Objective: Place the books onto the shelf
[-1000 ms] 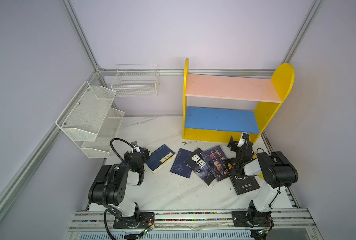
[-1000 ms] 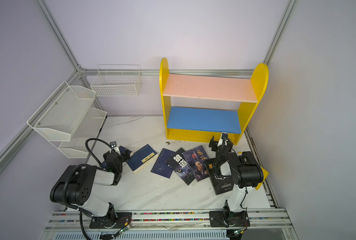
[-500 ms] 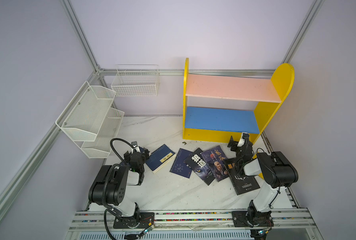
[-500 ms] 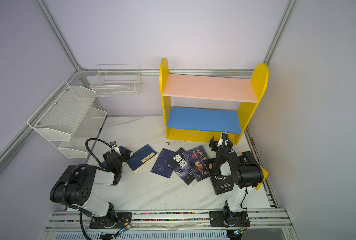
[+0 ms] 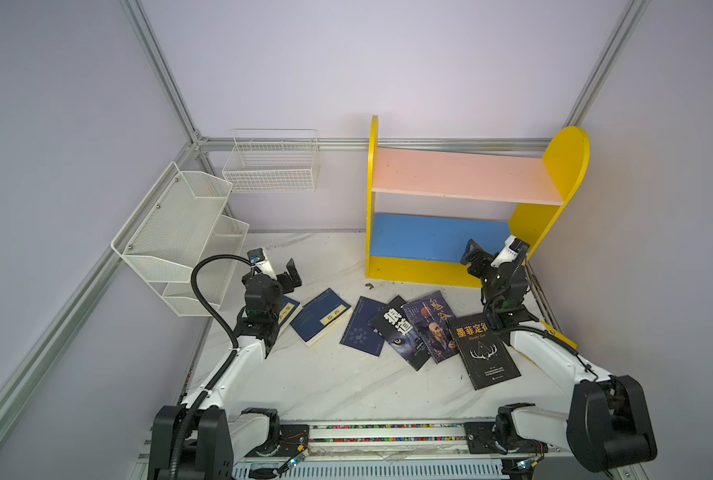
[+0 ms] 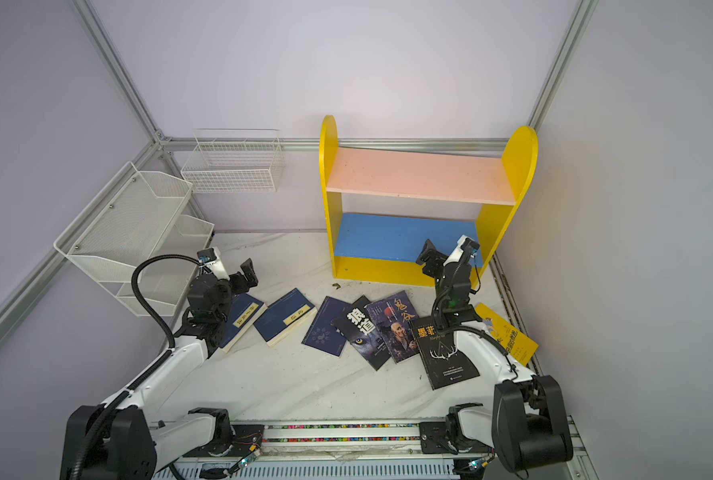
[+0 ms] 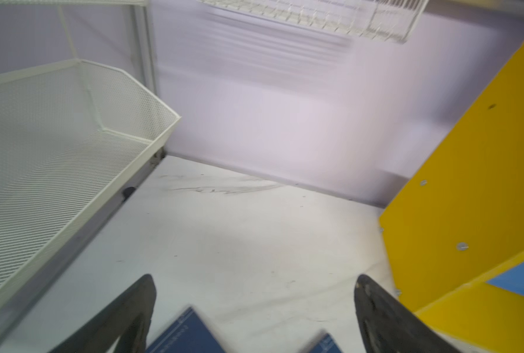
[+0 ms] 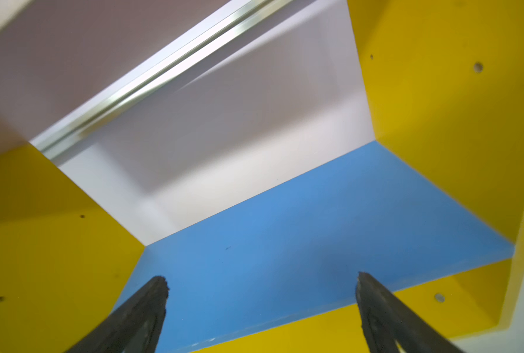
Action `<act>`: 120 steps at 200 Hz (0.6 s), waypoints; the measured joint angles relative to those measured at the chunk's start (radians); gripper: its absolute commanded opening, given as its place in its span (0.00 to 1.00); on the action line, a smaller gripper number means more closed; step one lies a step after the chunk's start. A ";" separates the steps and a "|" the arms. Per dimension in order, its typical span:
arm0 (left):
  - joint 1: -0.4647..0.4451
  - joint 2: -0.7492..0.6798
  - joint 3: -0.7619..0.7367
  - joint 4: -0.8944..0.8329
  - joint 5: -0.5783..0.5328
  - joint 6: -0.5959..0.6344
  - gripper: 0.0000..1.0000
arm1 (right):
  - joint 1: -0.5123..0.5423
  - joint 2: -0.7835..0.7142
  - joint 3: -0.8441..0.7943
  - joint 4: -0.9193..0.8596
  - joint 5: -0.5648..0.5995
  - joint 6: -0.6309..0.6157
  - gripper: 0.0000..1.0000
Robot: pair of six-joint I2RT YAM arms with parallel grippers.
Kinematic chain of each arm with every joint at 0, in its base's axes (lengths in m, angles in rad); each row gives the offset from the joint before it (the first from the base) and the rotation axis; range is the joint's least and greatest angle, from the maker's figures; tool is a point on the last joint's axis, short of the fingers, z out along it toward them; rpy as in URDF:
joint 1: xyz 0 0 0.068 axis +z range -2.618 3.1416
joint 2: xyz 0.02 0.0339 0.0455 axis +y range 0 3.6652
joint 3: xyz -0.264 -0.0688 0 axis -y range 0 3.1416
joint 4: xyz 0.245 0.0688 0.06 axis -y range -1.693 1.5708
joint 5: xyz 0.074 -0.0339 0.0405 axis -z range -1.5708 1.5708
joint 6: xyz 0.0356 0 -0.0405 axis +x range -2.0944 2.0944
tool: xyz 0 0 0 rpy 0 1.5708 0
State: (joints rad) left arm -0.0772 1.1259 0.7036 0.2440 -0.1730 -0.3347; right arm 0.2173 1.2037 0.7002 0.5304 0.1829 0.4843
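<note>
One rack [image 6: 130, 232] and one basket [image 6: 234, 166] sit at ten and eleven o'clock. Left hand [image 7: 254, 284] wide, by the leftmost of seven books [image 6: 361, 328] lying flat across the bench [image 6: 304, 382]. One shelf [image 6: 417, 174] at one o'clock; right hand [image 8: 260, 278] wide, facing its blue board [image 8: 285, 238].

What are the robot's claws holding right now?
Nothing. The left gripper and right gripper are both open and empty; the books lie on the table.
</note>
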 measured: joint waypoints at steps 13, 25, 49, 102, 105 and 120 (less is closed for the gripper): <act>-0.032 -0.008 0.075 -0.086 0.056 -0.110 1.00 | 0.081 -0.046 0.004 -0.048 0.000 0.094 0.97; -0.069 -0.006 0.131 -0.153 0.114 -0.206 1.00 | 0.173 -0.061 0.035 -0.088 0.001 0.164 0.97; -0.154 0.020 0.217 -0.264 0.190 -0.343 1.00 | 0.338 0.004 0.207 -0.166 0.003 0.241 0.97; -0.198 0.080 0.193 -0.064 0.404 -0.528 1.00 | 0.469 0.106 0.321 -0.097 -0.036 0.311 0.97; -0.196 0.080 0.182 -0.042 0.414 -0.542 1.00 | 0.467 0.108 0.316 -0.097 -0.036 0.320 0.97; -0.174 0.088 0.146 0.040 0.461 -0.580 1.00 | 0.461 0.115 0.298 -0.103 -0.034 0.350 0.97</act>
State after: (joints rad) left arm -0.2508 1.2140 0.8501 0.2840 0.2882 -0.9146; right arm 0.6785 1.3190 0.9981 0.4278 0.1486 0.8345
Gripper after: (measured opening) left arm 0.997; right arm 0.974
